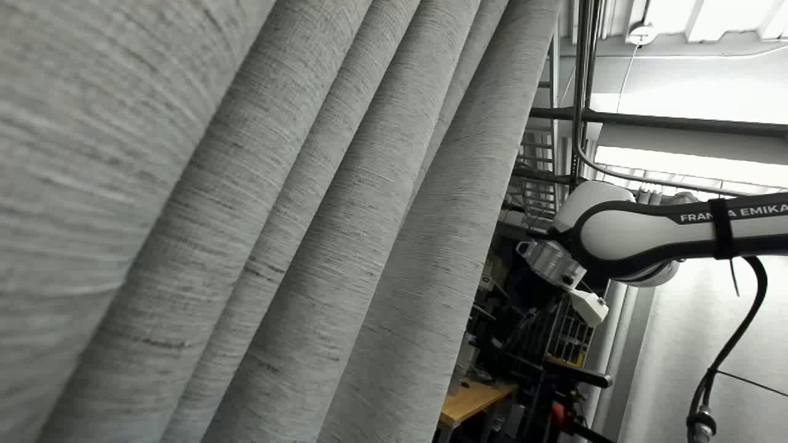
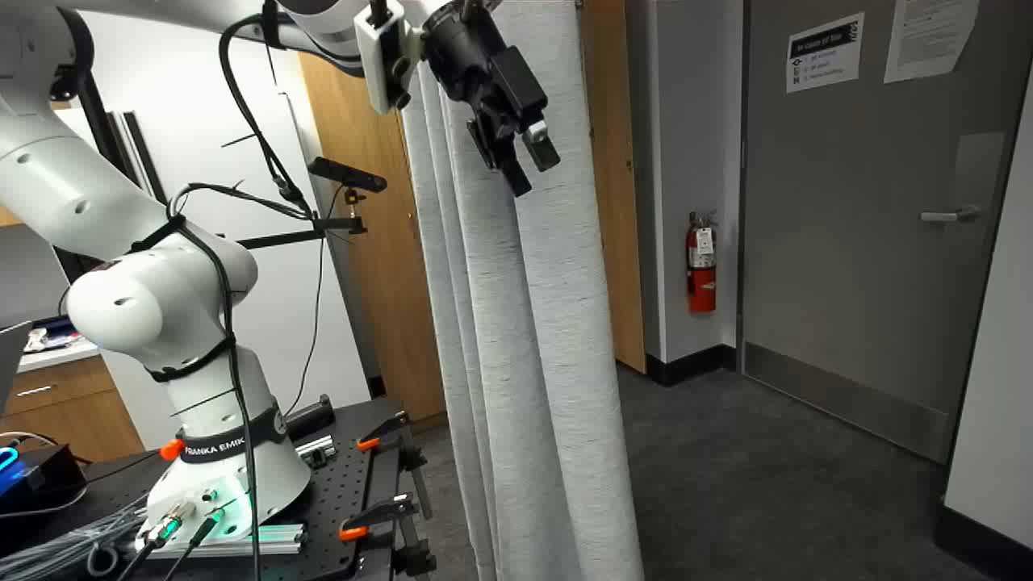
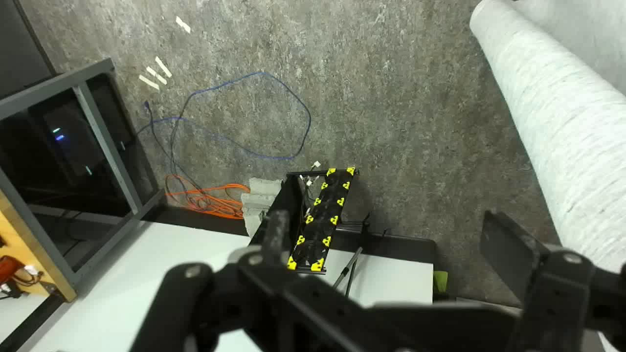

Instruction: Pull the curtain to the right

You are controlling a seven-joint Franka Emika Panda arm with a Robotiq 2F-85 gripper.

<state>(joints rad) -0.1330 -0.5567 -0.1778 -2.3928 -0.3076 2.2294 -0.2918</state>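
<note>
Gripper (image 3: 385, 222) points down, fingers (image 3: 509, 252) wide apart! Grey curtain (image 2: 537, 347) hangs just beside it, falling well below.

Room for passage is offered btwn the spread fingers (image 3: 508, 249) of the gripper (image 2: 529, 167). In wrist view, the RH edge is taken up by the curtain (image 3: 562, 132); floor (image 3: 401, 98) is exposed L of it, blocked in part by a black-&-yellow rack (image 3: 323, 215). In an exterior view, a camera (image 2: 347, 173) is mounted btwn arm (image 2: 97, 194) & curtain; depth can't be judged.
</note>
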